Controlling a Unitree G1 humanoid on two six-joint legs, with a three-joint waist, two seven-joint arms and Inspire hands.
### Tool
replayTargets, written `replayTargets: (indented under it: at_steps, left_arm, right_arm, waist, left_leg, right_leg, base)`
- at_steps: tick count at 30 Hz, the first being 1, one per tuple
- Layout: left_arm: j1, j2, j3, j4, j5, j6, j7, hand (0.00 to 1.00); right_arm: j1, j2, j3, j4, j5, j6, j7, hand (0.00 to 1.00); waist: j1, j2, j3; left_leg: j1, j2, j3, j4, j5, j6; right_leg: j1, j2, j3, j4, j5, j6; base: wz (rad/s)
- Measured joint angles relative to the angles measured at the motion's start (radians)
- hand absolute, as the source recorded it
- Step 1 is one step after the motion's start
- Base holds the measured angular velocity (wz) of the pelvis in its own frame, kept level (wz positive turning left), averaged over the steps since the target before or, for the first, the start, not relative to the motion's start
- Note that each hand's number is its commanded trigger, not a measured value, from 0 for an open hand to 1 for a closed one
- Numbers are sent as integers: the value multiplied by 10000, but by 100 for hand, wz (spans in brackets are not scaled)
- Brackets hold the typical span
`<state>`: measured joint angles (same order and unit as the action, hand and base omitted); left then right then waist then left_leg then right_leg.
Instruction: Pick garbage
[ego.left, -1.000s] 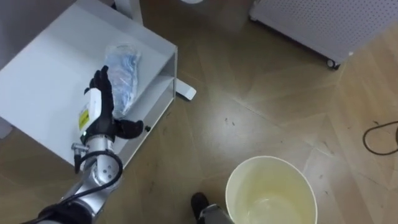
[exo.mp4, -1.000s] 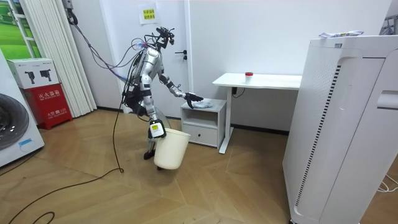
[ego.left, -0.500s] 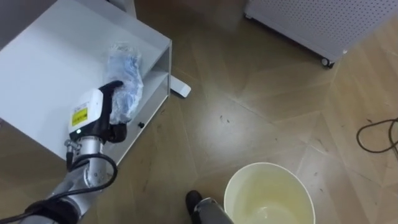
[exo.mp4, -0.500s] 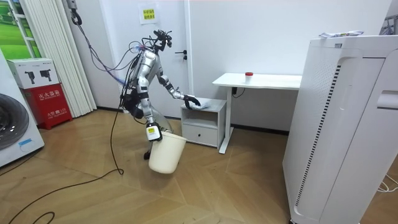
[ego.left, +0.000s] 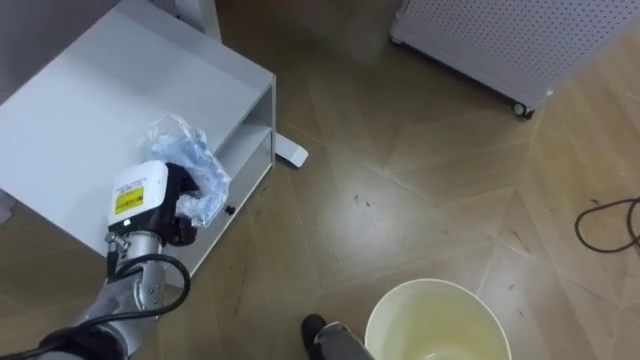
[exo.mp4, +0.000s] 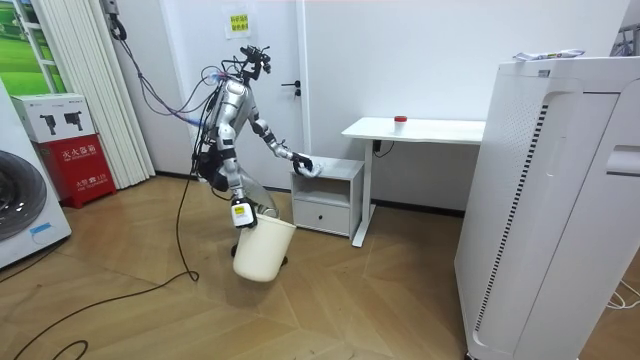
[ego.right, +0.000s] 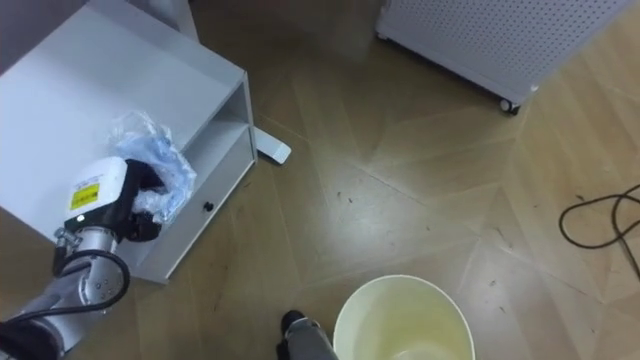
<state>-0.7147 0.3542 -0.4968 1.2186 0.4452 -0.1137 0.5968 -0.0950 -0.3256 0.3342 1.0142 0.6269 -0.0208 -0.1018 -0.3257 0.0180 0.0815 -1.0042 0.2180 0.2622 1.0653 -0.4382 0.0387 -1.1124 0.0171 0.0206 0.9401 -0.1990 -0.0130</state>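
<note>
1. At the cabinet (ego.left: 90, 100) top's front edge, toward its near corner, lies the crumpled clear bag (ego.left: 190, 160). Its long axis runs from the top's middle out to that edge.
2. The left hand (ego.left: 165, 195) is clenched round the bag's near side.
3. The right hand (exo.mp4: 240, 212) is at the bin (ego.left: 440, 310) rim, over the floor; it is closed on the rim.

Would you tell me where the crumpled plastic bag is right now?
On the left of the left eye view, the crumpled plastic bag is at the edge of the white cabinet top, gripped in the left hand.
</note>
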Motion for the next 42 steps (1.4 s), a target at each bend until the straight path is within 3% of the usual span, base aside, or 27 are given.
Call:
replayTargets:
  at_steps: [6, 10, 12, 15, 17, 18, 20, 24, 27, 30, 35, 42]
  left_arm:
    - [273, -465, 78, 120, -198, -87, -424, 100]
    - [611, -813, 461, -375, -1085, -634, -484, 100]
    - [932, -946, 459, -913, -1793, -1078, -777, 100]
    - [1421, -1072, 440, -1587, -3091, -1285, -1273, 100]
    - [2195, -1242, 419, -2385, -4137, -1364, -1915, 100]
    - [2576, -1465, 372, -2617, -4516, -1383, -2367, 100]
    - [3157, -1675, 143, -3035, -5155, -1373, -3093, 100]
    - [3980, -2195, -726, -3684, -5955, -1345, -4582, 100]
    - [4118, -2514, -1368, -3767, -6206, -1345, -5615, 100]
    - [4349, -2657, -1844, -3844, -6589, -1324, -6333, 100]
    - [4789, -2591, -2151, -4103, -6905, -1195, -7256, 100]
    - [5296, -2480, -2136, -4346, -7204, -1189, -7485, 100]
  right_arm:
    - [8, 52, 236, 16, 0, -374, -340, 100]
    - [-3, 104, 266, -13, -55, -903, -590, 100]
    - [1, 143, 277, -17, -41, -1220, -635, 100]
    - [-31, 214, 275, 15, -46, -1444, -782, 100]
    - [-110, 217, 267, 147, -56, -1712, -841, 100]
    - [-72, 237, 267, 148, -114, -1745, -942, 100]
    - [-155, 304, 275, 147, -123, -1804, -1098, 100]
    - [-575, 449, 488, 11, -247, -1911, -1262, 100]
    - [-950, 692, 822, -46, -923, -1999, -1265, 100]
    - [-1237, 1080, 1163, -129, -1080, -1993, -991, 100]
    - [-1139, 1582, 1350, -699, -1272, -1955, -106, 100]
    - [-1080, 1618, 1325, -745, -1664, -1838, 187, 100]
  waist:
    - [125, 17, -1]
    - [458, 42, -2]
    - [711, 69, -16]
    - [1004, 66, -25]
    - [1343, 108, -100]
    - [1428, 144, -210]
    - [1689, 108, -282]
    - [2030, 10, -377]
    - [2194, -157, -452]
    - [2215, -371, -474]
    - [2228, -418, -467]
    - [2275, -498, -460]
  left_leg:
    - [518, -59, 31, -402, 90, -86]
    - [888, -76, 26, -850, 284, -55]
    - [1202, -209, 3, -1293, 460, -89]
    - [1666, -240, 60, -1742, 606, -94]
    - [2154, -362, 60, -2278, 760, -145]
    - [2344, -465, 54, -2585, 887, -130]
    - [2666, -618, 53, -3012, 1015, -171]
    - [2986, -775, 51, -3574, 1209, -190]
    - [3058, -774, 51, -3644, 1216, -195]
    - [3170, -781, 80, -3675, 1216, -195]
    - [3260, -928, 31, -3905, 1234, -172]
    - [3116, -964, 73, -4081, 1248, -107]
  right_leg:
    - [530, -83, -66, -367, 52, -24]
    - [988, -127, -128, -886, 224, -56]
    - [1370, -196, -208, -1284, 296, -60]
    - [1824, -222, -239, -1688, 372, -67]
    - [2329, -274, -310, -2140, 429, -79]
    - [2513, -349, -361, -2336, 441, -77]
    - [2773, -391, -356, -2587, 462, -80]
    - [3053, -496, -379, -2934, 488, -79]
    - [3115, -494, -402, -3000, 488, -81]
    - [3194, -501, -395, -3033, 485, -80]
    - [3280, -557, -416, -3218, 518, -7]
    - [3246, -523, -368, -3661, 713, 144]
  base:
    - [1]
    - [1]
    - [14]
    - [6]
    - [12]
    - [23]
    - [12]
    - [9]
    - [0]
    - [-3]
    - [2]
    - [-3]
